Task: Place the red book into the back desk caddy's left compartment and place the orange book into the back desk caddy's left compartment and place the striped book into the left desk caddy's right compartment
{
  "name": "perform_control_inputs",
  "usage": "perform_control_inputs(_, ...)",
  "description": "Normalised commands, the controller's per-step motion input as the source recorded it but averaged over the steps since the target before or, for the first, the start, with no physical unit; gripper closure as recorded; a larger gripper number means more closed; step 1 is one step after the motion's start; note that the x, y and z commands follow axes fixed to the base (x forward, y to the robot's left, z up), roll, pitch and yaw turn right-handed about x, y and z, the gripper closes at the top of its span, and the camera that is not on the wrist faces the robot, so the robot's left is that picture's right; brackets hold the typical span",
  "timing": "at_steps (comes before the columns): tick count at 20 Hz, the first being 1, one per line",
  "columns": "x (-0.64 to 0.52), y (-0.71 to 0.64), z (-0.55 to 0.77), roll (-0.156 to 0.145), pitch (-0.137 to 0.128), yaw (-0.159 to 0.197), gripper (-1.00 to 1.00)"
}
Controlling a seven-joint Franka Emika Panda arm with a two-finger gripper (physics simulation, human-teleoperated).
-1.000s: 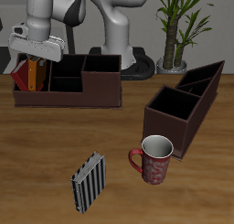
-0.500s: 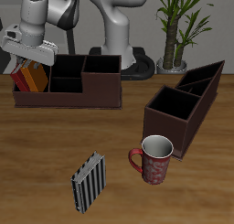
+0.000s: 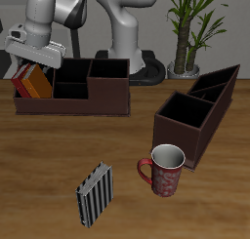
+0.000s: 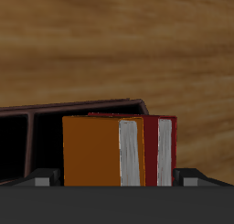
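The orange book [image 4: 91, 152] is showing a flat orange cover beside the dark-red red book [image 4: 150, 151], both with pale page edges, inside the dark-brown back desk caddy [image 3: 72, 88]. The striped book [image 3: 95, 194] is displaying black and grey-white stripes on the brown wood-grain tabletop [image 3: 39, 165], near a red patterned mug [image 3: 164, 169].

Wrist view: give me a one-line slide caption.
Orange book and red book leaning side by side in the back desk caddy, seen from the gripper above.

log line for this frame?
gripper: above back caddy | red book, orange book: in its end cell | striped book: on table
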Motion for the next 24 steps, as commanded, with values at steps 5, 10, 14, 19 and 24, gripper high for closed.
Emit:
perform_control_inputs(5, 0.24, 0.23, 0.29, 0.005, -0.049, 0.024, -1.00)
perform_control_inputs(10, 0.52, 0.15, 0.27, -0.061, 0.005, 0.040, -1.00)
perform_control_inputs(14, 0.46, 0.14, 0.23, -0.016, 0.018, 0.055, -1.00)
perform_control_inputs(19, 0.49, 0.19, 0.19, 0.015, 0.060, 0.005, -1.00)
perform_control_inputs(24, 0.62, 0.33, 0.25, 0.014, 0.046, 0.036, -1.00)
